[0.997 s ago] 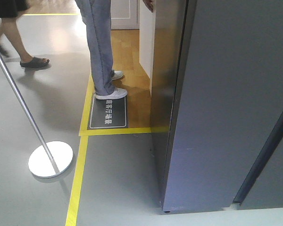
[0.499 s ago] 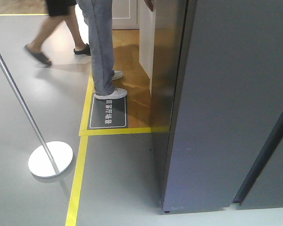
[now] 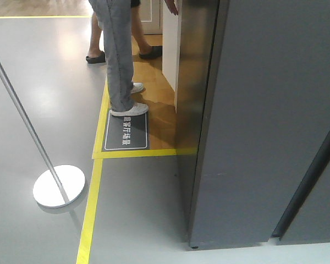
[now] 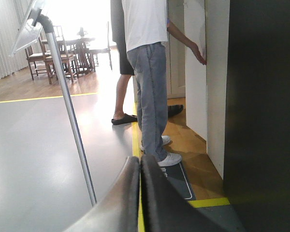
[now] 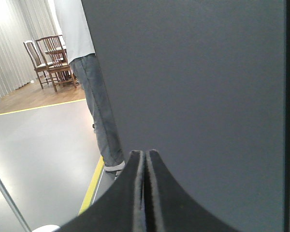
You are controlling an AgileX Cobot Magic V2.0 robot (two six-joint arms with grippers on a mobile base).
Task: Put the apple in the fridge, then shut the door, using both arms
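Both grippers, left (image 4: 139,193) and right (image 5: 145,193), are pressed together and hold nothing. No apple is visible. Only the fridge (image 3: 264,121) exterior is shown, so progress cannot be judged.

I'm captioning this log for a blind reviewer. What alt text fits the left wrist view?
The shut left claw fills the bottom of the view, empty. Beyond it a person in jeans stands on a floor mat, one hand on a white panel beside the dark fridge. A silver pole slants at left.
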